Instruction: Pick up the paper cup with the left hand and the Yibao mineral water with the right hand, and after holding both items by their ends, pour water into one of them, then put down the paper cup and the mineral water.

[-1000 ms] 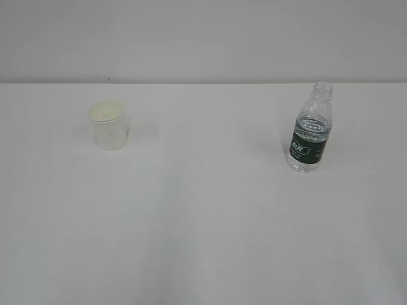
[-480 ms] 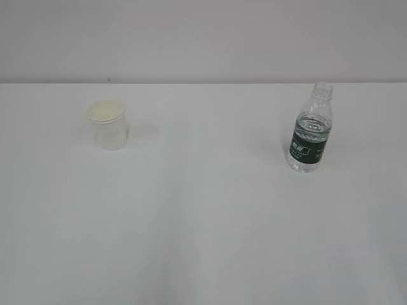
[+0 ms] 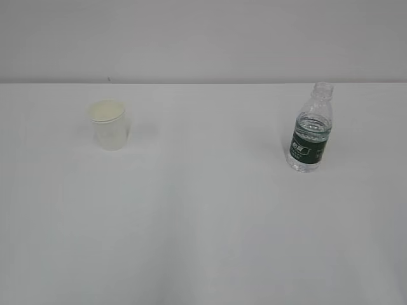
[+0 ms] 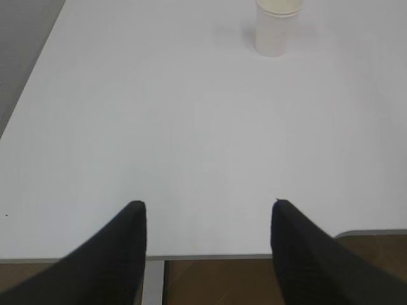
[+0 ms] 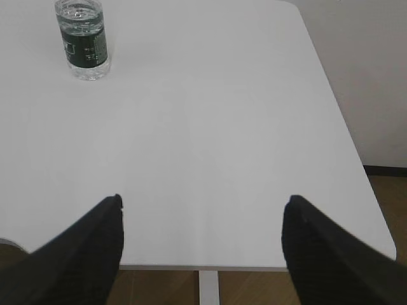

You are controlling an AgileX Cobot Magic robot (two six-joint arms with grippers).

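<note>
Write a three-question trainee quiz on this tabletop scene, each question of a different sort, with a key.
1. True or false: the paper cup lies on its side.
2. Multiple choice: the Yibao mineral water stands A) capped, B) with an open neck, C) tipped over.
3. Fill in: both the left hand and the right hand are ____ and hold nothing.

Key:
1. False; it stands upright on the table.
2. B; no cap shows on the neck, and the bottle stands upright.
3. Open; each gripper hovers near the table's front edge, well short of its object.
</note>
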